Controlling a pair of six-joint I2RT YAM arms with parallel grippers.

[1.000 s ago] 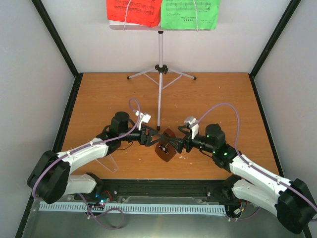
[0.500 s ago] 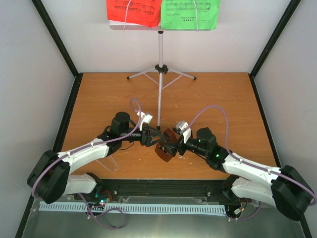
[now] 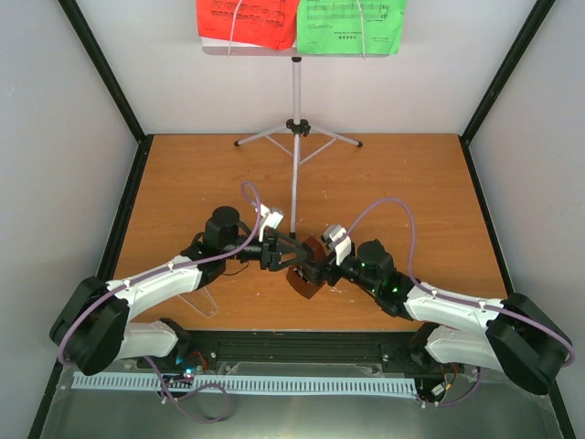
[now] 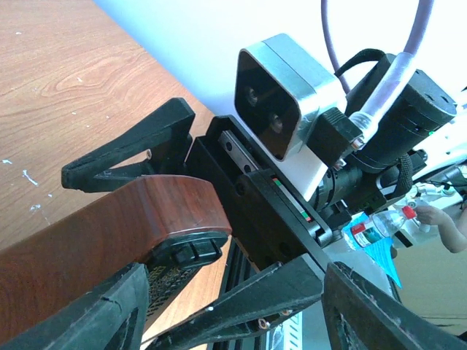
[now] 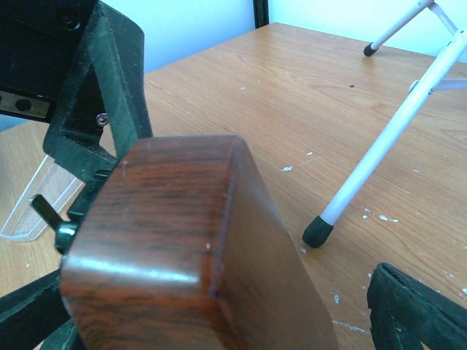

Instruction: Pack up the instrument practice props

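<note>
Since the job is to pack things away, start at the near edge of the table (image 3: 411,183). A clear cover (image 3: 196,302) lies there by itself toward the left side, off the brown metronome (image 5: 182,219) it belongs to. A little farther in, near the middle of the near edge, the metronome sits between the two arms. They come in from each side, so each one can get hold of a side of it. The left gripper (image 3: 291,252) has its fingers apart with the wood between them. A gap shows on one side, so it is not squeezing. The right gripper (image 3: 315,269) is spread wide around it from the other side, with room to spare. I cannot tell how the metronome is resting or which way its pointy top faces. Just beside it rests the foot of one long leg of the silver stand (image 3: 294,174), which stands upright at the middle of the far edge. High on its tray hang a red sheet (image 3: 247,20) and a green sheet (image 3: 352,20), side by side.
</note>
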